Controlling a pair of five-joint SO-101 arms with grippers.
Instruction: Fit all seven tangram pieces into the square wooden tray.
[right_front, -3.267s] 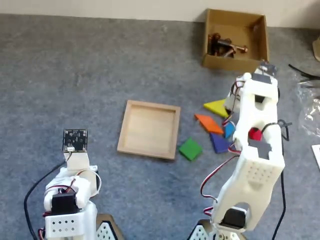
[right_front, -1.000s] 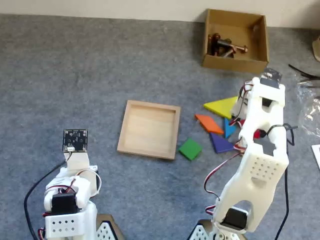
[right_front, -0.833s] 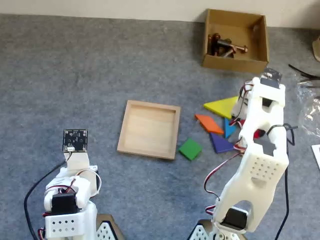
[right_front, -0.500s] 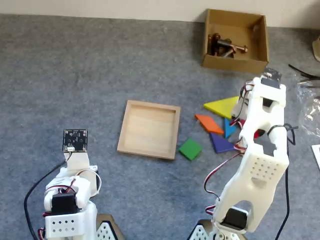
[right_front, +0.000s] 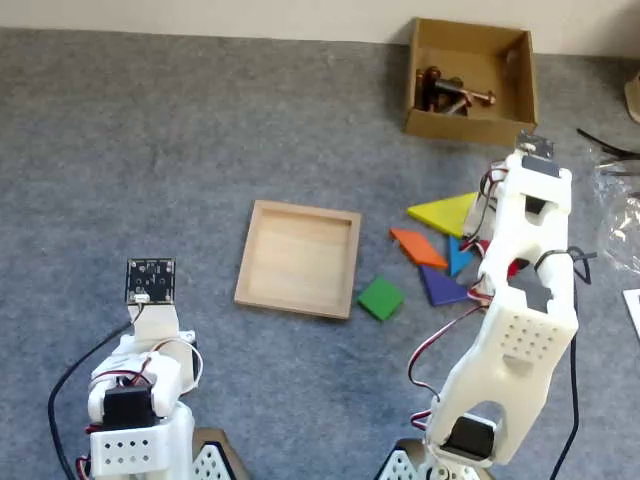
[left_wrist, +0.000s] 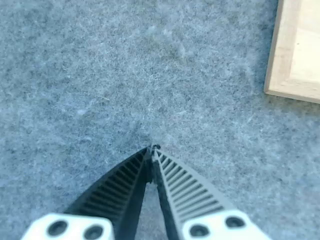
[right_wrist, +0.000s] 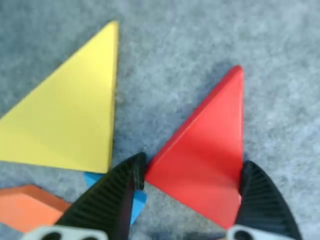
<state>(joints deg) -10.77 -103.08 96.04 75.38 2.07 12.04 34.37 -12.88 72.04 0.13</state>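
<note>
On the grey surface (right_front: 150, 130) the square wooden tray (right_front: 298, 258) lies flat, and nothing is inside it. So no piece has been put in yet, and all the work is left to do.

The pieces lie in a bunch beside the tray, on the side where the right arm (right_front: 515, 330) is. The green square (right_front: 381, 298) is the closest, just by the tray's corner. Next come the orange piece (right_front: 418, 248), the small blue piece (right_front: 458, 257) and the purple triangle (right_front: 442, 287), close together. The big yellow triangle (right_front: 445, 213) lies a bit farther back. The red triangle (right_wrist: 207, 165) lies flat under the right arm, near the yellow one but not touching it. That makes six pieces I can count, and the task says seven.

The right pincer (right_wrist: 190, 197) is low over the red triangle. It is wide, with one finger on each side of the piece, right at its edges. I cannot tell if the fingers press it yet. The red piece looks like the first one to go to the tray.

The left pincer (left_wrist: 152, 165) is closed, tips together, holding nothing. It hangs over bare surface, with the tray's edge near by.

A cardboard box (right_front: 470, 75) with small things in it sits far back, well apart from the tray.
</note>
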